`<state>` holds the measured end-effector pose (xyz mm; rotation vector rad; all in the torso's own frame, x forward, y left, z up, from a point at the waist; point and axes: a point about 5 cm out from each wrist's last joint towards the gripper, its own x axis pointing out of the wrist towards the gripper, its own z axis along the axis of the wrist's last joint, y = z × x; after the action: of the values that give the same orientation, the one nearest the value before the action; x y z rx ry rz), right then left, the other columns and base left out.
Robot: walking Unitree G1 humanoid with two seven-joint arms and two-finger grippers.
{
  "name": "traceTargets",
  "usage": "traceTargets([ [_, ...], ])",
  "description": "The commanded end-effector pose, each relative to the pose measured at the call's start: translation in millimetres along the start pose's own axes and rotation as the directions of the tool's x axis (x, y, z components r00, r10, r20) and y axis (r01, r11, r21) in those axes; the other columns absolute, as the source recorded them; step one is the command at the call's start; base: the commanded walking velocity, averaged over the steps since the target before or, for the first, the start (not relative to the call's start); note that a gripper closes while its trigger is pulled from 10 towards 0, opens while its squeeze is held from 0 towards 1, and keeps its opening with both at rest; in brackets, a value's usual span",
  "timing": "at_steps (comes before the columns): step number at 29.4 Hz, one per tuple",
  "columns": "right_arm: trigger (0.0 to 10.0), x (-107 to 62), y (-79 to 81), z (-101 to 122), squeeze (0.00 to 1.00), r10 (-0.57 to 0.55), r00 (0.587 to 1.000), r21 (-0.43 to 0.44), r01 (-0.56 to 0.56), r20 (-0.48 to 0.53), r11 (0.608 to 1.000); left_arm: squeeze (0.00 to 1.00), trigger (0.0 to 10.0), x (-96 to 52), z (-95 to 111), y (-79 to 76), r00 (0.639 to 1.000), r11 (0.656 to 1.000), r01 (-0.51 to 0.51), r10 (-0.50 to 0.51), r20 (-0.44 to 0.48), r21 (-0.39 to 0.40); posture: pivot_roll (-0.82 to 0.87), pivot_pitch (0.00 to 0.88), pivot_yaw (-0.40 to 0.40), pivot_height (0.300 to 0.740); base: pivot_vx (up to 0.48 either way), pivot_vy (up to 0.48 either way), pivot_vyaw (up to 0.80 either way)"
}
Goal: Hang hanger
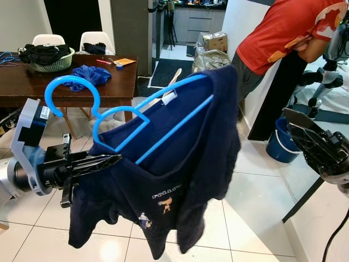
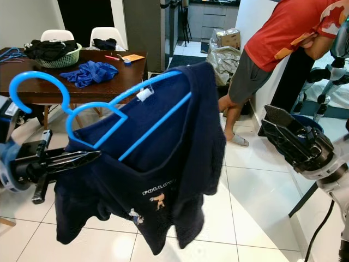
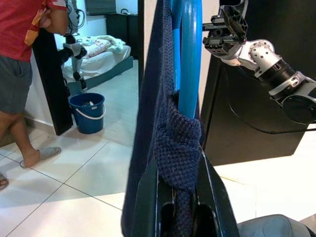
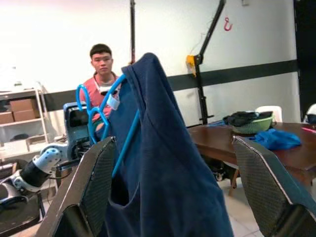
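Left claw [image 1: 112, 160]: fingers pressed together, pinching a fold of the navy T-shirt [image 1: 180, 180] together with the lower bar of the blue plastic hanger [image 1: 136, 117]. In the left wrist view the knit is bunched between the two black fingers with the blue bar rising straight out of them.

Hanger location: held in mid-air in front of the robot, above the tiled floor [image 1: 256, 180], tilted. Its hook [image 1: 68, 87] sits at about 10 o'clock from the claw; the far shoulder climbs toward 2 o'clock. The shirt hangs from it and sags toward 5 o'clock.

Right claw [image 2: 272, 128]: spread wide, holding nothing, at 3 o'clock of the garment and well apart from it. The right wrist view looks between its two fingers at the shirt.

Handling, my estimate:
- Hanger: light, stiff, smooth plastic; liable to swivel in a pinch taken near one end.
- Shirt: soft and limp, with its weight pulling off-centre, so the load tips.
- Cloth caught in the grip adds friction but could creep.
- Better hold: the neck just under the hook, or a second hold on the raised shoulder by the right claw.
- Hook must stay free.

Surroundings: person in a red shirt [image 1: 283, 33] at 1 o'clock; blue bucket [image 1: 281, 143] at 3 o'clock; brown worktop [image 1: 32, 82] with a green laundry basket [image 1: 52, 60] at 10 o'clock. No rail identified.
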<state>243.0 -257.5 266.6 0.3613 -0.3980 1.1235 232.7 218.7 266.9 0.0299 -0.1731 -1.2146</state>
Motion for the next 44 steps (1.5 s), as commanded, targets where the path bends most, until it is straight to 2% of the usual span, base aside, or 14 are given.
traceTargets([
  [1,10.0,5.7,4.4,-1.4,0.00,0.035,0.999,0.003,-0.035,-0.025,0.999,0.00,10.0,2.5,6.4,-3.0,0.999,0.999,0.033,-0.033,0.006,0.019,0.04,0.000,-0.048,0.740,0.000,0.000,0.00],
  [2,10.0,16.2,6.7,-6.6,0.00,0.049,0.997,-0.010,-0.049,-0.055,0.999,0.00,10.0,5.3,5.5,-4.3,0.999,0.999,0.045,-0.045,0.011,0.013,0.04,0.000,-0.046,0.740,0.000,0.000,0.00],
  [3,8.3,27.1,6.7,-11.3,0.00,0.048,0.996,-0.030,-0.050,-0.073,0.998,0.00,10.0,8.1,4.4,-5.5,0.998,0.998,0.057,-0.058,0.017,0.007,0.03,0.000,-0.045,0.740,0.000,0.000,0.00],
  [6,8.3,33.6,6.5,-13.9,0.00,0.048,0.995,-0.043,-0.052,-0.083,0.998,0.00,10.0,9.7,3.9,-6.3,0.998,0.998,0.066,-0.066,0.020,0.003,0.03,0.000,-0.045,0.740,0.000,0.000,0.00],
  [7,0.0,37.8,4.7,-15.2,0.00,0.046,0.996,-0.046,-0.050,-0.079,0.998,0.00,10.0,11.4,3.3,-6.9,0.997,0.997,0.074,-0.074,0.025,-0.001,0.03,0.000,-0.047,0.740,0.000,0.000,0.00],
  [18,0.0,33.3,-4.1,-10.9,0.00,-0.003,0.999,-0.038,0.002,-0.046,0.999,0.00,10.0,10.5,4.9,-7.9,0.997,0.997,0.073,-0.073,0.025,0.003,0.03,0.000,-0.052,0.740,0.000,0.000,0.00],
  [23,0.0,25.2,-10.5,-6.7,0.00,-0.073,0.997,-0.042,0.073,0.000,0.996,0.00,10.0,5.1,6.5,-5.4,0.999,0.999,0.043,-0.043,0.006,0.016,0.03,0.000,-0.053,0.740,0.000,0.000,0.00],
  [25,0.0,11.7,-19.8,-2.9,0.00,-0.159,0.986,-0.042,0.161,0.042,0.986,0.00,10.0,-0.4,5.9,-2.8,1.000,1.000,0.012,-0.011,-0.012,0.022,0.03,0.000,-0.053,0.740,0.000,0.000,0.00],
  [27,0.0,6.1,-23.4,-1.5,0.00,-0.191,0.980,-0.040,0.194,0.059,0.980,0.00,10.0,-2.5,5.7,-2.0,1.000,1.000,-0.001,0.001,-0.020,0.024,0.03,0.000,-0.053,0.740,0.000,0.000,0.00],
  [28,0.0,-2.0,-29.6,1.0,0.00,-0.255,0.964,-0.054,0.259,0.073,0.964,0.00,10.0,-7.7,-1.4,1.1,0.996,0.998,-0.041,0.044,-0.083,0.036,0.04,0.000,-0.053,0.740,0.000,0.000,0.00],
  [31,0.0,-5.7,-32.3,2.9,0.00,-0.283,0.955,-0.057,0.288,0.085,0.956,0.00,10.0,-10.3,-5.2,2.1,0.991,0.997,-0.058,0.062,-0.117,0.043,0.04,0.000,-0.053,0.740,0.000,0.000,0.00],
  [34,0.0,-13.8,-41.9,9.7,0.00,-0.350,0.929,-0.059,0.359,0.119,0.932,0.00,10.0,-18.4,-15.7,3.7,0.972,0.994,-0.091,0.101,-0.210,0.056,0.03,0.000,-0.057,0.740,0.000,0.000,0.00],
  [39,0.0,-17.9,-46.6,11.1,0.00,-0.389,0.912,-0.056,0.398,0.130,0.916,0.00,10.0,-20.2,-15.9,2.7,0.970,0.994,-0.095,0.104,-0.218,0.052,0.04,0.000,-0.059,0.740,0.000,0.000,0.00],
  [44,0.0,-23.3,-59.6,9.2,0.00,-0.479,0.866,-0.049,0.490,0.142,0.870,0.00,10.0,-20.1,-16.5,-2.7,0.968,0.997,-0.070,0.078,-0.236,0.043,0.04,0.000,-0.062,0.740,0.000,0.000,0.00],
])
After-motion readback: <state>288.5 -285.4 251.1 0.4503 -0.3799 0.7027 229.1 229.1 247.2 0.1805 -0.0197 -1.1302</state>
